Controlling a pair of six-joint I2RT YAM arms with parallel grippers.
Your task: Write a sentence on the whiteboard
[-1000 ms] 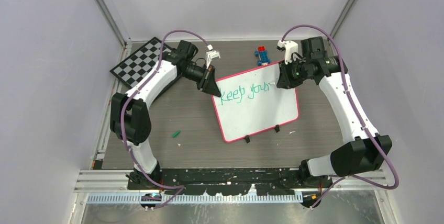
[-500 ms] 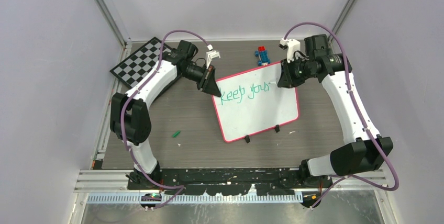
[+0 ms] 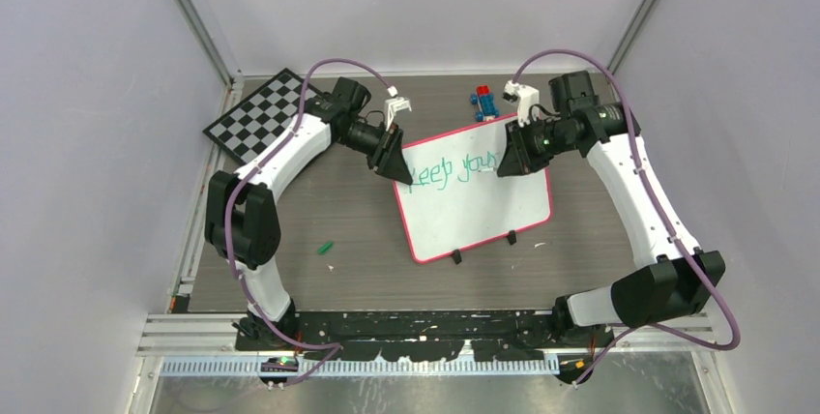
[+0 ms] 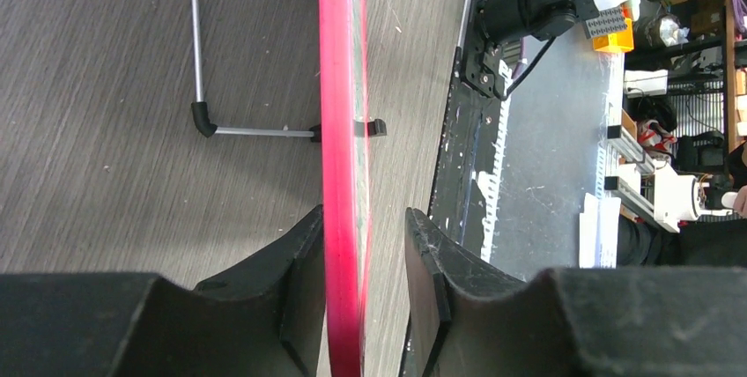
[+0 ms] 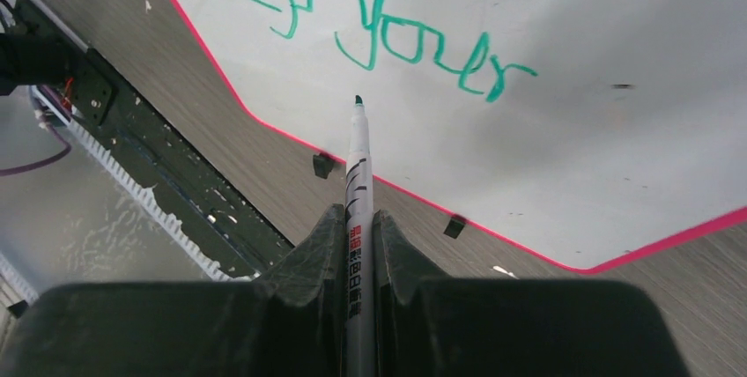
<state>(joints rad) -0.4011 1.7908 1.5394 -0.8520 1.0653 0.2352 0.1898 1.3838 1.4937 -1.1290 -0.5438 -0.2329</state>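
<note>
While I watch through the overhead camera, a black-and-white chessboard [image 3: 259,114] lies flat at the far left, well to the left of the left pincer [image 3: 395,164]. A small green piece [image 3: 327,247] lies on the table [image 3: 367,279], also left of that pincer and nearer the arm bases.

The left pincer sits at the upper left corner of the whiteboard [image 3: 483,211]. In its wrist camera the left pincer [image 4: 364,218] straddles the board's red-pink rim [image 4: 339,86] edge-on. One finger [image 4: 304,289] lies against the rim, and a gap shows before the other, so the jaws are parted and not clamped. Beyond the fingertips, a thin wire stand [image 4: 198,60] props the board from behind.

The whiteboard stands between the two pincers, tilted back. Across its top runs the sentence [image 3: 450,167] in green handwriting; it reads "keep your" (only those two words).

At the right end of the lettering, the right pincer [image 3: 508,162] is closed tight on a marker [image 5: 357,183]. In its wrist camera the marker juts straight out past the fingertips of the right pincer [image 5: 357,214]. Its green tip points at bare white board [image 5: 573,130] just below the word "your" [image 5: 432,51]. I cannot tell whether the tip touches.

Behind the right pincer and slightly to its left, small red and blue blocks [image 3: 485,102] lie on the table.
</note>
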